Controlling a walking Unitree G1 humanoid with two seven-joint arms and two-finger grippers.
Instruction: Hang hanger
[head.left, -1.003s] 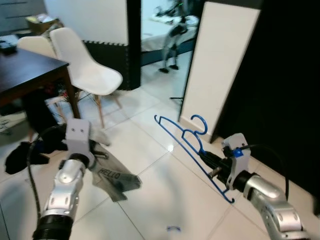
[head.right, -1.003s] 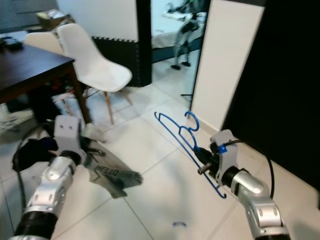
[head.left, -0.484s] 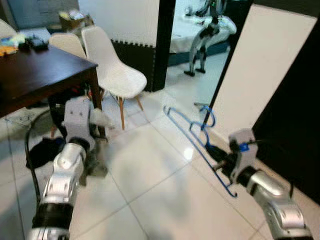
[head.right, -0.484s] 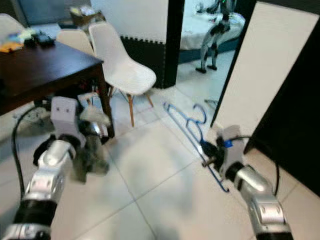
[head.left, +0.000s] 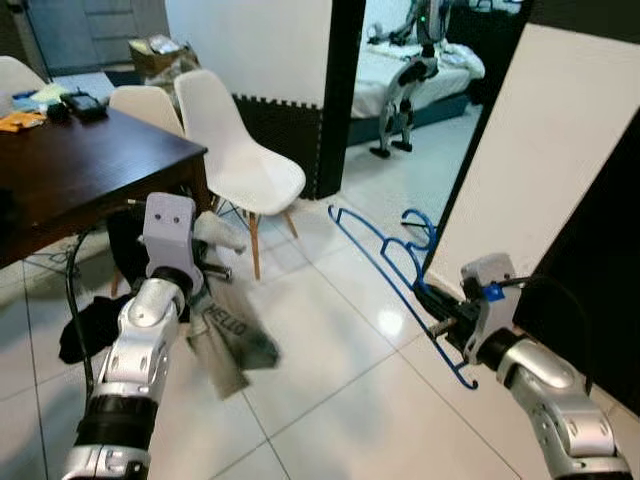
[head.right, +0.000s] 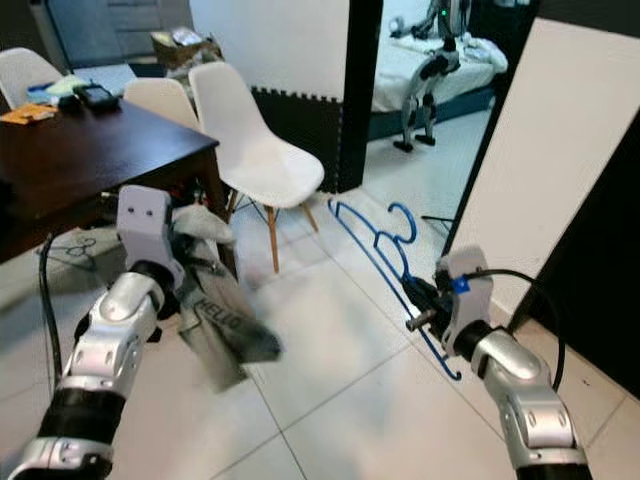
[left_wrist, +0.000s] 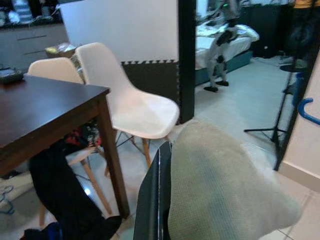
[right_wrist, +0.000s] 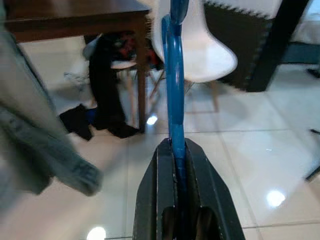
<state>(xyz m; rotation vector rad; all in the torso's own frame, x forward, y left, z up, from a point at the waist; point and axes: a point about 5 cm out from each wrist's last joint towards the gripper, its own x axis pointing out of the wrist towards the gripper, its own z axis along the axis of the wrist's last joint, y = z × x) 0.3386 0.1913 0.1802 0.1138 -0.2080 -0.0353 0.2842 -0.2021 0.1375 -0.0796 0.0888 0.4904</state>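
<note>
Over the white tiled floor (head.left: 330, 400), your right gripper (head.left: 437, 312) pinches the blue hanger (head.left: 385, 268) — your left gripper (head.right: 190, 275) is clamped on a grey garment (head.right: 225, 325), one fingertip covered by cloth, the other bare.

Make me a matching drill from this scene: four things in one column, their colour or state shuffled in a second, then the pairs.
Things
1. hanger
2. garment
3. chair
4. table

States
A. dark brown, with small items on top
B. white, standing by the table
C. blue, clamped in the right gripper
D. grey, hanging from the left gripper

Pairs: 1-C, 2-D, 3-B, 4-A
</note>
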